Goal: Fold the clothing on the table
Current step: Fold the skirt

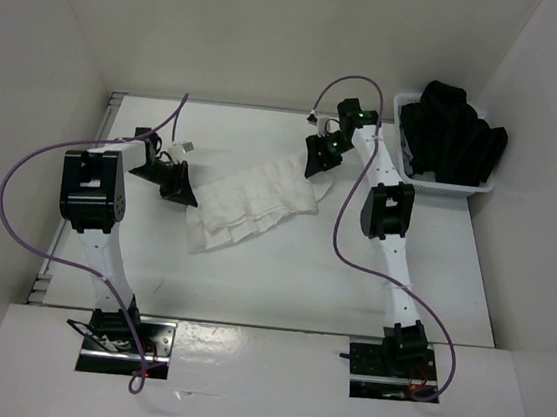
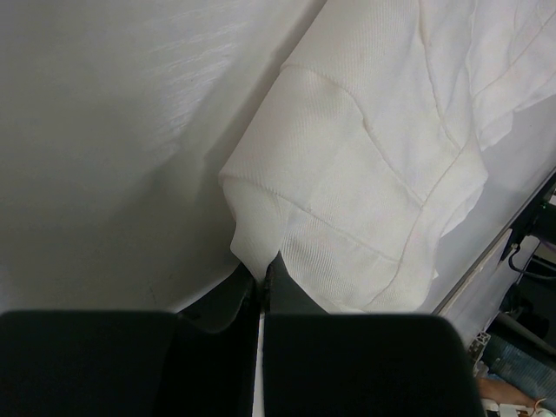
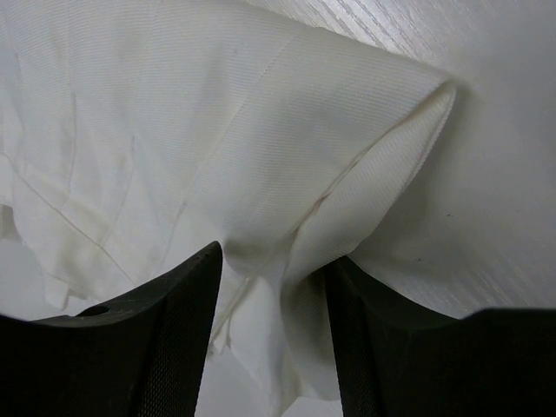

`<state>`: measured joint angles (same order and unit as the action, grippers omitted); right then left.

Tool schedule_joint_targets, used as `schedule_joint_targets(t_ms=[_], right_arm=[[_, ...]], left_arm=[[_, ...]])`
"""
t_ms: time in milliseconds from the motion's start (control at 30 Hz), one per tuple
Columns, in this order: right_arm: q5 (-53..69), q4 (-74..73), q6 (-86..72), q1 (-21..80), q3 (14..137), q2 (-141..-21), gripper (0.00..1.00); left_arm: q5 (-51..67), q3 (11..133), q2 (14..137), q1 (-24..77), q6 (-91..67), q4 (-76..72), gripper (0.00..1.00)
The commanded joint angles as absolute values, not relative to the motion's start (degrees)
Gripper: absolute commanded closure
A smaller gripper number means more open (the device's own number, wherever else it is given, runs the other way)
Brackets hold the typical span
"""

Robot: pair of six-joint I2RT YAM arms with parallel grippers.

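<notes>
Up close, the left fingers [image 2: 261, 274] are closed tight, pinching a small corner of the clothing [image 1: 254, 206] between their tips. From that pinch the white cloth spreads up and to the right in the left wrist view, ribbed in texture, crossed by a few long straight seams and hanging a little loose at its edges.

The right fingers [image 3: 274, 261] stand partly apart, one on either side of a rolled fold at the hem. The cloth bunches into the gap and touches both inner faces, but the gap is too wide for a firm clamp on such thin cloth.

Seen from above, the clothing lies wrinkled near the middle of the counter [image 1: 280, 279], stretched on a slant between the two arms. Its lower left end is at the left fingers and its upper right end at the right fingers. The layers overlap unevenly, with a ragged edge toward the near side.

Beyond the right arm, at the far right corner, a white basket [image 1: 442, 190] holds a pile of black garments [image 1: 458, 133]. Purple cables [image 1: 342, 226] loop along both arms. A grey rail [image 1: 49, 261] runs along the left edge of the counter.
</notes>
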<state>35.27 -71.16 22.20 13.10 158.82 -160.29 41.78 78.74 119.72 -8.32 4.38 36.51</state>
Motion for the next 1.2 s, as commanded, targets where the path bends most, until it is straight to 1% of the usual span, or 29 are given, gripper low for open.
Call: schedule_joint_targets(t_ms=[0,133,167,333,467,500,600,633,700,733,867,967,1167], right_arm=[[35.42,-74.44,22.5,14.24,157.68,-162.5,0.44],[35.42,-74.44,22.5,15.37,157.68,-162.51,0.47],[35.42,-74.44,22.5,15.38,158.2,-163.03,0.5],[34.8,-74.44,21.88,15.91,158.73,-163.56,0.51],[34.8,-74.44,21.88,17.13,158.73,-163.56,0.57],[34.8,-74.44,21.88,17.14,159.34,-164.09,0.62],[33.14,-74.44,21.36,17.14,160.66,-164.09,0.72],[31.92,-74.44,20.84,17.14,160.66,-164.09,0.81],[30.42,-74.44,20.21,17.14,161.19,-163.22,0.91],[28.84,-74.44,19.52,17.14,161.89,-162.08,0.99],[24.28,-74.44,17.5,17.67,162.77,-157.26,1.0],[19.54,-73.13,15.57,18.28,159.01,-151.73,1.0],[9.52,-71.28,13.8,26.36,152.06,-144.06,1.0]], left_arm=[[39.99,77.26,117.25,-8.26,6.33,37.53,1.0],[39.99,77.26,117.25,-8.26,6.33,37.53,1.0],[39.99,77.26,117.25,-8.26,6.33,37.53,1.0],[39.47,77.26,117.25,-8.26,6.33,37.53,1.0],[39.46,77.26,117.25,-8.26,6.33,37.53,1.0],[39.46,77.26,117.25,-8.26,6.33,37.53,1.0],[39.46,77.26,116.72,-8.26,6.33,37.53,1.0],[39.46,77.26,116.72,-8.26,6.33,37.53,1.0],[39.46,77.26,116.72,-8.26,6.33,37.53,1.0],[39.46,77.26,116.72,-8.26,6.33,37.53,1.0],[39.46,77.26,116.19,-8.26,5.81,37.53,1.0],[39.99,77.26,116.19,-8.26,5.8,37.0,1.0],[39.99,77.78,115.66,-8.26,4.13,36.39,1.0]])
